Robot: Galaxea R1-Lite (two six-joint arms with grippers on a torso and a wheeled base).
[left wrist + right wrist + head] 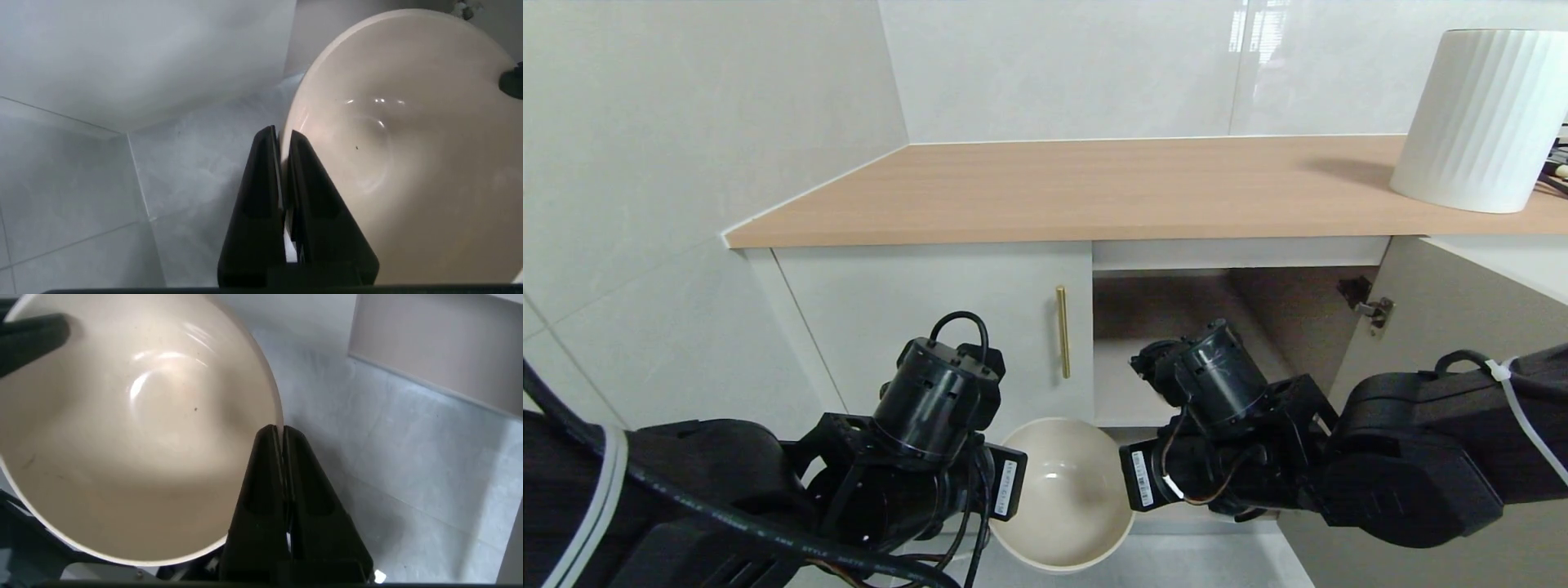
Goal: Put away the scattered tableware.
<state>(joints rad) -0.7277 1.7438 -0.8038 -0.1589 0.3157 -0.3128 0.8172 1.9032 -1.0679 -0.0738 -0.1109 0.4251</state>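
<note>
Head view: cream bowl (1062, 490) gripped at opposite rims, left gripper (284, 147) and right gripper (283, 441) both clamped on it, before open cabinet (1160, 310).

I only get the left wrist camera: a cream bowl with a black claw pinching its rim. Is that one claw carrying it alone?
Observer: No, the right claw grips the opposite rim of the bowl.
Operator: Where are they holding it?
Observer: Low, in front of a cabinet whose right door stands open.
Operator: Anything on top of that cabinet?
Observer: A white ribbed container stands at the right end of the countertop.
</note>
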